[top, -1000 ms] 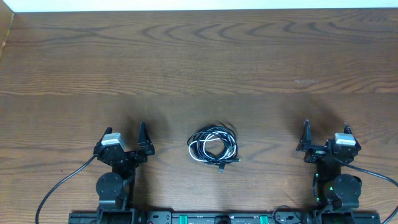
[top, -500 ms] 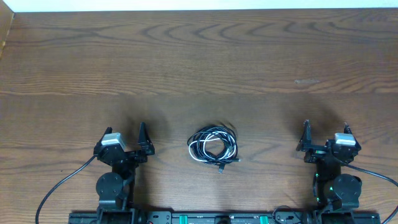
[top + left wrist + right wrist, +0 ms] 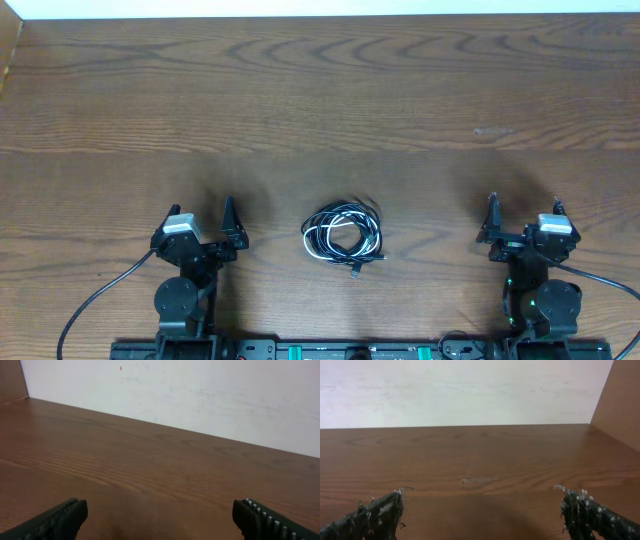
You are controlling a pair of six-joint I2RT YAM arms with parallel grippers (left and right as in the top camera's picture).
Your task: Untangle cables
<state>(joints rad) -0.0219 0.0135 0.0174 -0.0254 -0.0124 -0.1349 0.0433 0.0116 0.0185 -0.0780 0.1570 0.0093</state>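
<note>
The cables [image 3: 343, 237] lie in one small tangled coil of black and white cords near the table's front middle, a plug end sticking out at its lower right. My left gripper [image 3: 200, 214] rests to the coil's left, open and empty. My right gripper [image 3: 524, 208] sits farther off to the coil's right, also open and empty. The left wrist view shows my left gripper [image 3: 160, 511] with its fingers wide apart over bare wood. In the right wrist view, my right gripper [image 3: 481, 500] is likewise spread. Neither wrist view shows the cables.
The wooden table [image 3: 320, 100] stretches back to a white wall [image 3: 200, 395]. A wooden side panel [image 3: 620, 400] stands at the right edge. Thick black arm wires [image 3: 95, 300] trail by the arm bases at the front.
</note>
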